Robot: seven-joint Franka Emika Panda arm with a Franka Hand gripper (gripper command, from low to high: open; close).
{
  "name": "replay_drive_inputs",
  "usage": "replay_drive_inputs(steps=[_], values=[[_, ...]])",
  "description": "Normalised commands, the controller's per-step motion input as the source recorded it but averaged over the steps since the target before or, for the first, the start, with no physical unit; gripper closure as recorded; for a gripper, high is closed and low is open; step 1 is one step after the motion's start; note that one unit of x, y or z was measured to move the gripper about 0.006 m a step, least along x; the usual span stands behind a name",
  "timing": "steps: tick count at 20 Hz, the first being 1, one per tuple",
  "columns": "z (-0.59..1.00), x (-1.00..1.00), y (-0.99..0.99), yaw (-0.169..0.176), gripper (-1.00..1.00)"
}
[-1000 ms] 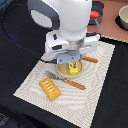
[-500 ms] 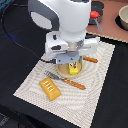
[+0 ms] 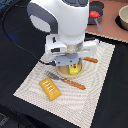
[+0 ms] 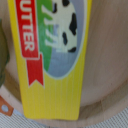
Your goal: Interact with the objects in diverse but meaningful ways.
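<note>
The yellow box with a red label [image 3: 74,70] lies under my gripper [image 3: 73,65], which hangs low right over it. In the wrist view the box [image 4: 55,60] fills the frame, with a red "BUTTER" label and a cow picture, lying on the round tan plate [image 4: 107,60]. No fingers show there, but the jaws are open. The orange ridged block [image 3: 50,88] lies on the striped placemat [image 3: 95,95], toward the exterior view's left. The red tomato [image 3: 93,15] and the dark grey pot [image 3: 95,6] are at the back. The sausage is out of view.
A wooden-handled fork lies between the block and the box. Another wooden handle [image 3: 91,60] sticks out beside the arm. A pale bowl [image 3: 123,18] stands at the back right. Black cables [image 3: 10,25] run along the dark table at the left.
</note>
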Motion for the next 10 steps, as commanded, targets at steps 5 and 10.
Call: replay_drive_inputs(steps=[5, 10], values=[[-0.10, 0.00, 0.10, -0.014, 1.00], [-0.12, 0.00, 0.11, -0.013, 1.00]])
